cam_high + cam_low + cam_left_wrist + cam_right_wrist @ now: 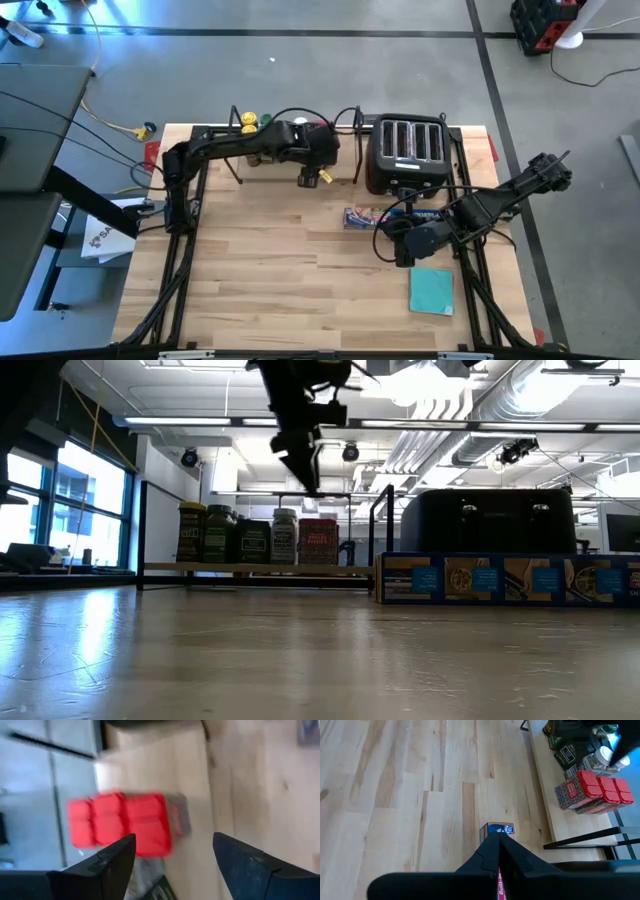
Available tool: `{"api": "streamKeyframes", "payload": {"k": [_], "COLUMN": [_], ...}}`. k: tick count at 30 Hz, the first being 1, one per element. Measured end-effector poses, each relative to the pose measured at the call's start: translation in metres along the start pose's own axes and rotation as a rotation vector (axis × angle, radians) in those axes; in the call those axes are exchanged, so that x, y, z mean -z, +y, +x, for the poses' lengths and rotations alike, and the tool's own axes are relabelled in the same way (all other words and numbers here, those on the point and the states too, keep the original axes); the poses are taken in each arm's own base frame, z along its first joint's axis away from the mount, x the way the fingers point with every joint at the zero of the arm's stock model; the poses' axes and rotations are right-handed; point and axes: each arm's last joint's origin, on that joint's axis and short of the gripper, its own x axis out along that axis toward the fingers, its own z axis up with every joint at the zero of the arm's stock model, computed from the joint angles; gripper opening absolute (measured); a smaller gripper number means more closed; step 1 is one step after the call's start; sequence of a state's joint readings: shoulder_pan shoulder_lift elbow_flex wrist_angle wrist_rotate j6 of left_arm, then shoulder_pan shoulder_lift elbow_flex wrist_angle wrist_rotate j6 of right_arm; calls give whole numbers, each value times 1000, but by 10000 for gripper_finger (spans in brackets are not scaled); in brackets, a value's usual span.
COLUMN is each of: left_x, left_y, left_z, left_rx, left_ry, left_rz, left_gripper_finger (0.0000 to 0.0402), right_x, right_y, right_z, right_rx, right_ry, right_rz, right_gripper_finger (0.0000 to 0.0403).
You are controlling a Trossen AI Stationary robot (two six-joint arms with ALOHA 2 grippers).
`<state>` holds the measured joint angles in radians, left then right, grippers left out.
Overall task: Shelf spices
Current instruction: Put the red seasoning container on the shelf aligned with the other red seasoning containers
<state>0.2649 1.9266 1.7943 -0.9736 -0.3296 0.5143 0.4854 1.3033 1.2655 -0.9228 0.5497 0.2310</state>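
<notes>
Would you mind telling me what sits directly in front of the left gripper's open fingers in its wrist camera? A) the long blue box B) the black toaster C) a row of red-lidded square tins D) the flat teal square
C: the left wrist view shows the left gripper open and empty, with the red tins side by side just beyond its fingers, at the end of the shelf floor.

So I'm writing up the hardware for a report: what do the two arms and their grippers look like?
Both arms are dark, near-black jointed links with black cables looping along them. The left gripper has two flat, wedge-shaped dark fingers with squared tips. The right gripper looks the same: matte black fingers tapering to squared tips. No markings are readable.
</notes>
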Motion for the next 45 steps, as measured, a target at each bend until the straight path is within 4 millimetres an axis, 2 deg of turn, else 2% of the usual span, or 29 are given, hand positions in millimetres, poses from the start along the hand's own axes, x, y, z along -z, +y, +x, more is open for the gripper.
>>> {"api": "streamKeyframes", "payload": {"k": [4, 9, 14, 19, 26, 32, 34, 37, 41, 43, 45], "left_x": [12, 27, 35, 34, 31, 30, 29, 28, 21, 15, 12], "left_y": [-2, -2, 2, 7, 13, 17, 16, 14, 11, 10, 10], "left_z": [10, 29, 42, 47, 49, 48, 45, 31, 8, 6, 14], "left_rx": [46, 50, 31, 13, 10, -82, -100, -114, -1, 69, 73], "left_ry": [99, 165, 171, 125, 60, 78, 90, 76, -88, -169, -179], "left_rz": [-37, -77, -104, -122, -145, -150, -144, -142, -208, -248, -270], "left_gripper_finger": [230, 161, 101, 66, 42, 37, 37, 37, 37, 33, 25], "right_x": [-1, -1, -1, -1, -1, -1, -1, 3, 14, 16, 15], "right_y": [0, 0, 0, 0, 0, 0, 0, 2, 5, 6, 7], "right_z": [0, 0, 0, 0, 0, 0, 0, 5, 17, 22, 23], "right_rx": [-2, -3, -2, -3, -3, -3, -3, 5, 31, 32, 29], "right_ry": [-8, -12, -12, -12, -12, -12, -12, 0, 20, 15, 1], "right_rz": [2, 3, -12, -10, -1, 4, 2, -22, -40, -33, -25], "right_gripper_finger": [0, 0, 0, 0, 0, 0, 0, 0, 0, 0, 0]}}
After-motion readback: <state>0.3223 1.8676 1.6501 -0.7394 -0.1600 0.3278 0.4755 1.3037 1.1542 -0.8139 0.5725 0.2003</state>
